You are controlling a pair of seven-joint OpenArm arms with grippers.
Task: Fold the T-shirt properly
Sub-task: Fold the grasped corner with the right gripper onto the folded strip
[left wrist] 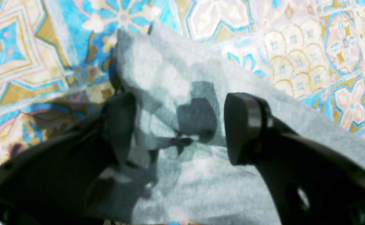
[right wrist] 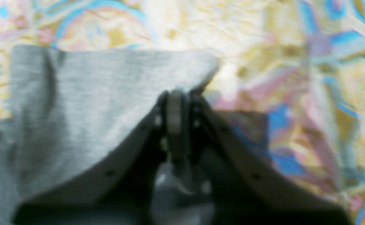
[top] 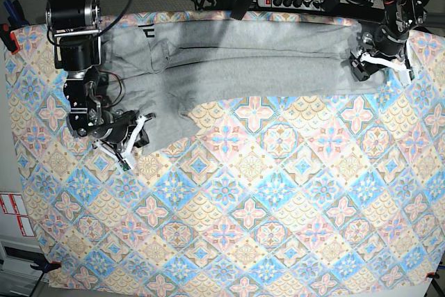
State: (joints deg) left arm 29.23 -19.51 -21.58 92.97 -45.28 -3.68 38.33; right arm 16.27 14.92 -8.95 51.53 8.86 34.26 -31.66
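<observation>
Pincer number one, my right pincer (right wrist: 176,107), has its two dark fingers pressed together on a corner of the one light heather-grey cotton T-shirt (right wrist: 85,103), with a sliver of grey cloth pinched between the tips. From the base view that pincer (top: 133,132) sits at the hanging sleeve end of the shirt (top: 243,57), low on the near side of the garment.

My second pincer, the left pincer (left wrist: 179,128), stands with its two black fingers spread well apart. Grey fabric (left wrist: 176,93) lies between and beneath them, rumpled into a few soft ridges, and neither finger visibly clamps it. In the base view this pincer (top: 363,60) rests at the far end of the shirt, opposite my right one.

Between my two pincers the single shirt runs as a long band across the far part of the table, plain side mostly up, with a small patch of black lettering showing near my right arm. Under it lies the one pastel tablecloth with blue, pink and yellow diamond tiles (top: 264,199), covering the table on the near side of both pincers.
</observation>
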